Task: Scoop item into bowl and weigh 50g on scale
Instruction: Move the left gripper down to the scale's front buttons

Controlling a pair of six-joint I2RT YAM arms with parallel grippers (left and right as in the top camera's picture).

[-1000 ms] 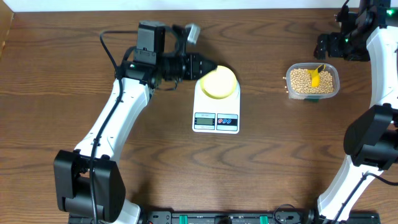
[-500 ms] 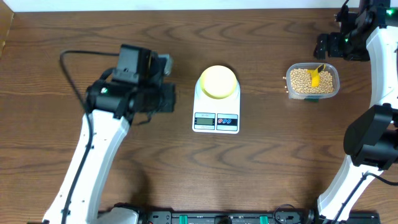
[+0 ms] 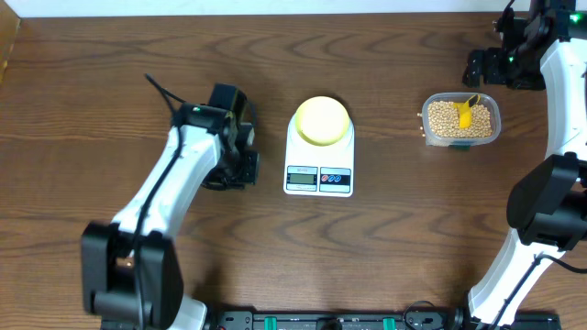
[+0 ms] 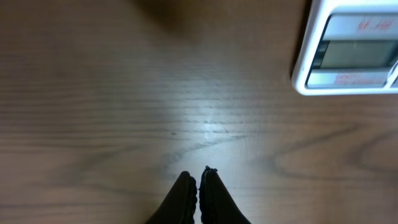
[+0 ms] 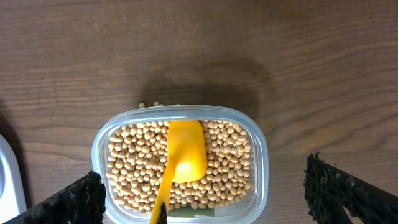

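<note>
The pale yellow bowl (image 3: 322,121) sits on the white scale (image 3: 318,174), whose display (image 4: 354,53) shows at the top right of the left wrist view. My left gripper (image 3: 242,170) (image 4: 199,176) is shut and empty, hanging over bare table just left of the scale. The tan beans (image 3: 445,117) (image 5: 233,165) fill a clear tub (image 3: 493,128) (image 5: 262,152), and a yellow scoop (image 3: 466,112) (image 5: 185,155) lies in them. Above the tub, my right gripper (image 3: 488,66) (image 5: 208,193) stands wide open, one finger on each side of it, touching nothing.
A few stray beans (image 5: 152,104) lie on the table just behind the tub. The wooden table (image 3: 413,238) runs to a pale edge at the back. The right arm's base (image 3: 550,215) stands at the front edge.
My left arm has pulled back from the bowl on the scale, swinging left and then forward to the scale's left side. The right arm has not moved.
</note>
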